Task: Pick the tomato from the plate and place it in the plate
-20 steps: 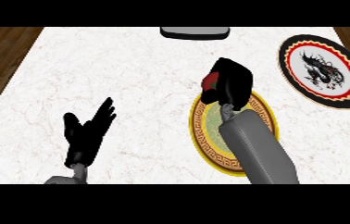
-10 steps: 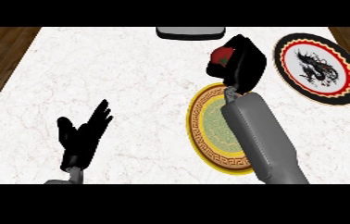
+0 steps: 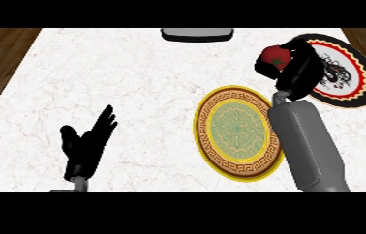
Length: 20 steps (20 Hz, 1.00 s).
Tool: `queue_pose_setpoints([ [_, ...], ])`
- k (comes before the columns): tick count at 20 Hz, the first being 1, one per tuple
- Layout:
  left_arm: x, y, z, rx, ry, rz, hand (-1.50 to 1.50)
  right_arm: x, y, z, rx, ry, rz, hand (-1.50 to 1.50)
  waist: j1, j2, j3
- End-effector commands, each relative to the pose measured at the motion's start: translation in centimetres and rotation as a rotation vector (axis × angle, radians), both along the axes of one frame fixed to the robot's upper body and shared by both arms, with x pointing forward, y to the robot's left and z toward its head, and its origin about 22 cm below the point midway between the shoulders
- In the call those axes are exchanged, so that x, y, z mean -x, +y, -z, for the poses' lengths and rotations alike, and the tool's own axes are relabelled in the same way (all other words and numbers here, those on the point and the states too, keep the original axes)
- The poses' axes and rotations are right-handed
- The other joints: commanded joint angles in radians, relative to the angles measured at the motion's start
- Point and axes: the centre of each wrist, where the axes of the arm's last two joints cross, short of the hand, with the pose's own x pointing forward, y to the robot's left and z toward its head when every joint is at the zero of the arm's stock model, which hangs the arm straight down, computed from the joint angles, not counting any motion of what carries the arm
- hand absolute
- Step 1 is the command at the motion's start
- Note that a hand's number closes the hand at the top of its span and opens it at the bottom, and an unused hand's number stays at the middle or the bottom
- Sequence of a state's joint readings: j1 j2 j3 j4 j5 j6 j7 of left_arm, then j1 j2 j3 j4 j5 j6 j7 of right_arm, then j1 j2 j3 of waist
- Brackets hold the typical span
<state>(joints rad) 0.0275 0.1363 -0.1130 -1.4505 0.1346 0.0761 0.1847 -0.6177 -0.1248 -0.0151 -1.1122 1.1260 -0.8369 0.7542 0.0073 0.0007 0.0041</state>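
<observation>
My right hand (image 3: 300, 69) is curled round a red tomato (image 3: 274, 57) and holds it above the counter, between two plates. Below and left of it lies a yellow-rimmed plate with a green patterned middle (image 3: 236, 131); my right forearm covers its right edge. To the right lies a red, white and black plate with a dark dragon figure (image 3: 342, 73), partly hidden behind the hand. My left hand (image 3: 84, 146) rests open at the lower left, fingers up, holding nothing.
A grey rectangular object (image 3: 197, 34) sits at the counter's far edge, top centre. The white marble counter (image 3: 129, 83) ends at a wooden floor strip on the left (image 3: 14, 44).
My right hand has carried the tomato up off the yellow-rimmed plate and to the right, toward the dragon plate. The left hand has barely moved.
</observation>
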Motion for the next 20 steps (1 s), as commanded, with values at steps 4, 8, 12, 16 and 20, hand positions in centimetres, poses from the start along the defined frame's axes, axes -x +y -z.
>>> queue_pose_setpoints([
  [4,-0.5,0.2,0.0,0.011,0.025,0.012,0.00,-0.6,-10.0,1.3,0.068,-0.094,0.207,1.50,0.007,0.008,-0.003],
  [8,-1.5,-0.3,-0.2,0.003,0.039,0.035,0.00,-1.9,-13.5,0.7,0.044,-0.090,0.228,1.50,0.019,0.013,-0.002],
  [12,-0.6,-1.7,0.3,0.010,0.017,0.033,0.00,-0.6,-17.7,1.6,0.060,-0.086,0.254,1.50,0.031,0.017,0.001],
  [16,-0.2,-1.3,1.5,0.016,0.018,0.030,0.00,-0.1,-21.4,-0.1,0.036,-0.092,0.228,1.50,0.033,0.021,0.001],
  [20,-1.7,-0.9,-0.4,-0.002,0.021,0.036,0.00,-0.4,-22.9,0.2,-0.100,0.063,0.291,1.50,0.050,0.025,0.000],
])
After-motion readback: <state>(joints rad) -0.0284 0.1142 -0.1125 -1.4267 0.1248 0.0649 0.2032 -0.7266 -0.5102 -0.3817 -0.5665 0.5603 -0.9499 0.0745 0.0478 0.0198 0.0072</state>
